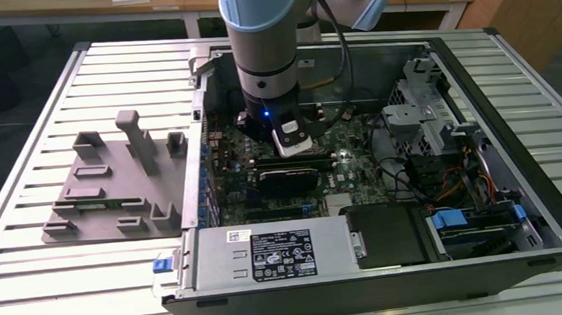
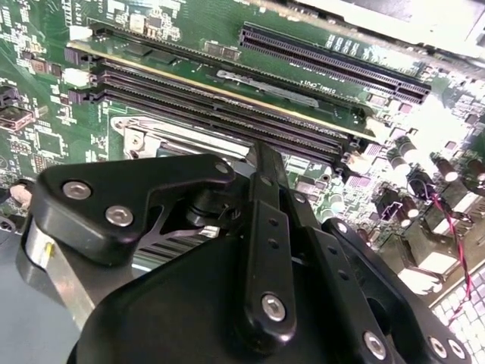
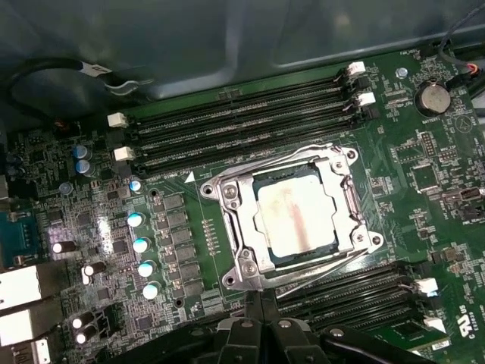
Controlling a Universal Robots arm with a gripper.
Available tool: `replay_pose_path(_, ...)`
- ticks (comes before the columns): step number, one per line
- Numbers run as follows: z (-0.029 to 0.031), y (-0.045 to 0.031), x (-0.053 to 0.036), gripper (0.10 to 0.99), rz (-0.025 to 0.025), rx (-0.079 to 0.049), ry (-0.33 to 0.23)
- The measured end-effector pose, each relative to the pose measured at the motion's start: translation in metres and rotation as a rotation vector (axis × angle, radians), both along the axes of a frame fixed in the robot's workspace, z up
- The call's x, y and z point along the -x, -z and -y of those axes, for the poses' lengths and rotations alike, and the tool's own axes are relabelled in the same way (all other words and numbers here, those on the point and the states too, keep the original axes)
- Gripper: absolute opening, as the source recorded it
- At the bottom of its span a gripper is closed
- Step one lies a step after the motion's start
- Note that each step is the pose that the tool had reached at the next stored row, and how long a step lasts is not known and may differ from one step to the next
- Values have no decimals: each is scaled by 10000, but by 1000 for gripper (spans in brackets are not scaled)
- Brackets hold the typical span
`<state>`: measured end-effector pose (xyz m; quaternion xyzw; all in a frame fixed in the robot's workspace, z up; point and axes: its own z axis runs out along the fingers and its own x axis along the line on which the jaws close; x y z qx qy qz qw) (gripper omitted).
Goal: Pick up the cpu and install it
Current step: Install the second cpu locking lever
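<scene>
While my gripper hovered above motherboard, cpu sat in metal socket frame between memory slots; finger state: closed.

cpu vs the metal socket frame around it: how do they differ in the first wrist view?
The cpu is a solid square plate with a pale matte top, streaked faintly reddish; the frame is an open ring of brighter, shinier metal. The cpu is plain-edged; the frame has screws at its corners and cut-out tabs. The cpu sits inside, the frame surrounds it. Both are metal, lie flat on the green board and share the same tilt.
</scene>
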<state>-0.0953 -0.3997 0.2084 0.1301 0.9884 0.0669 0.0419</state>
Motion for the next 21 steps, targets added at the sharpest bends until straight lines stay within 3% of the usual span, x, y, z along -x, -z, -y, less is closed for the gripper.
replay_pose_path(17,61,73,46,106,1,-465,-52)
replay_pose_path(21,61,85,47,106,2,-769,-57)
